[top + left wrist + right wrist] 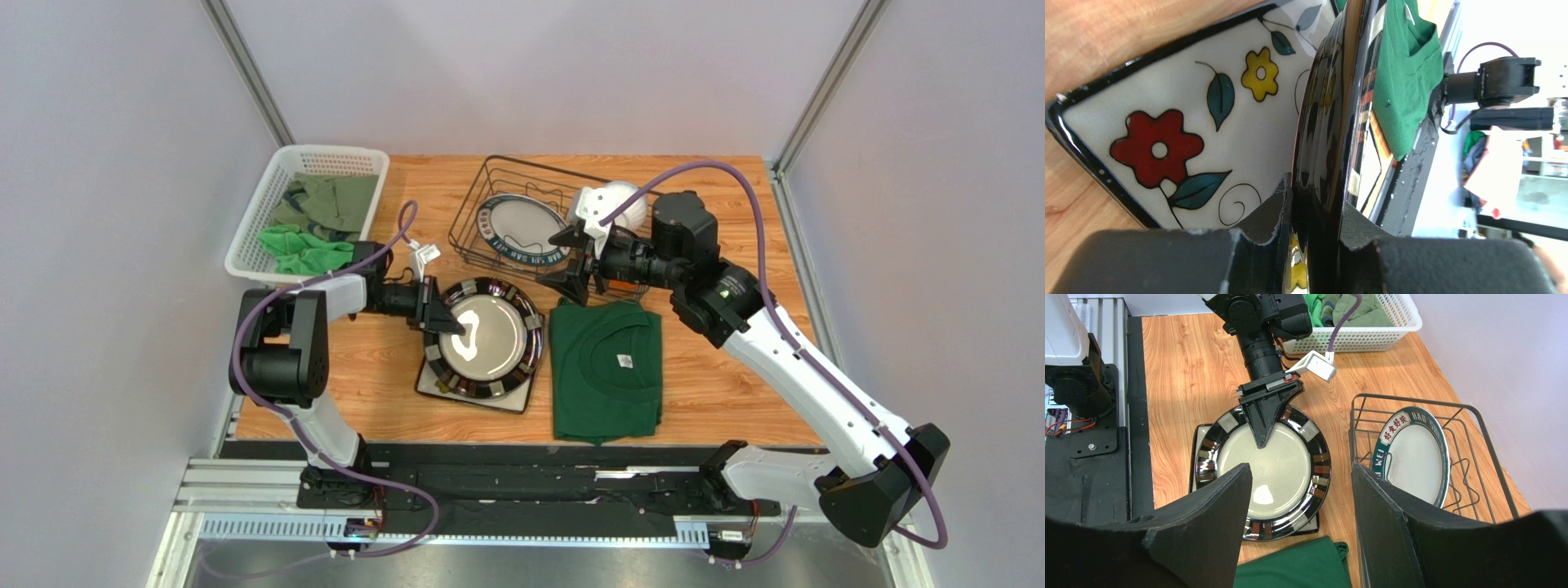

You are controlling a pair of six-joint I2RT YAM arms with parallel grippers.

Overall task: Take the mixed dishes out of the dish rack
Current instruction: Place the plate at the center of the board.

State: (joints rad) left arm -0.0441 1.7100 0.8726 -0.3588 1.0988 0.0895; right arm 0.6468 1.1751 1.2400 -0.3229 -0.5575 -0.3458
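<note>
My left gripper [450, 319] is shut on the left rim of a round dark-rimmed plate [493, 337], pads on both faces of the rim [1315, 202]. That plate [1333, 116] lies over the square flower-patterned plate [1168, 141], whose corner shows in the top view [432, 382]. A second round plate [521, 227] with a green lettered rim leans in the dark wire dish rack [485, 184]. My right gripper [577, 263] is open and empty above the rack's near edge. From its wrist view [1300, 496] I see the held plate [1272, 465] and the racked plate [1413, 453]. No mugs show.
A folded green T-shirt [604, 368] lies right of the stacked plates. A white perforated basket [307, 208] with green cloths stands at the back left. The table's black front rail [491, 466] runs along the near edge.
</note>
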